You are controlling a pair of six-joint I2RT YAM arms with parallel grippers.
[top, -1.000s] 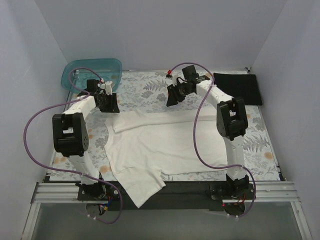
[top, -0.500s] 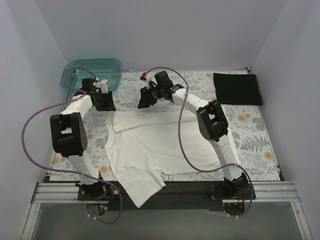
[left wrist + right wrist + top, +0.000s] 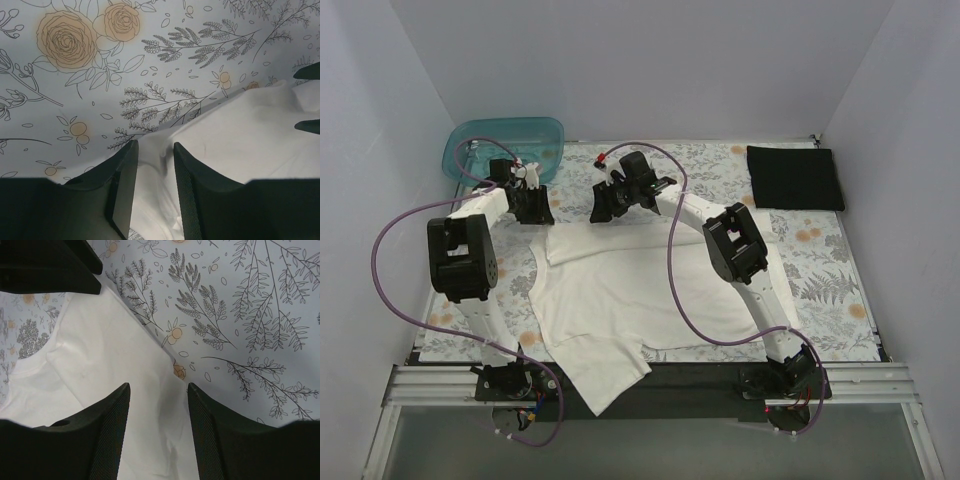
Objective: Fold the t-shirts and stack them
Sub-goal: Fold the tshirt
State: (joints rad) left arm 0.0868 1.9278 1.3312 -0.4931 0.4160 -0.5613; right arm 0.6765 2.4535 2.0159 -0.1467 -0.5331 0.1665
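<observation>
Tub (image 3: 505, 122), translucent teal, sits at the back left corner on the cloth (image 3: 820, 280). The left arm's purple cable crosses its near rim, and what it holds cannot be made out from above.

The white shirt (image 3: 640, 290) lies spread flat in the middle of the floral cloth, with one part hanging over the near edge between the arm bases. Its far edge runs just below both grippers. The black shirt (image 3: 795, 178) lies folded into a neat rectangle at the back right corner, well apart from the white one.

The left gripper (image 3: 535, 208) is down at the white shirt's far left corner, just in front of the tub. In the left wrist view its fingers (image 3: 125, 170) stand a narrow gap apart, astride the shirt's edge, with white fabric creased between them. I cannot tell whether they are pinching it.

The right gripper (image 3: 603, 208) reaches across to the same far edge, near the left gripper. In the right wrist view its fingers (image 3: 117, 415) are spread apart and released, over the line where white fabric meets cloth, clamping nothing.
</observation>
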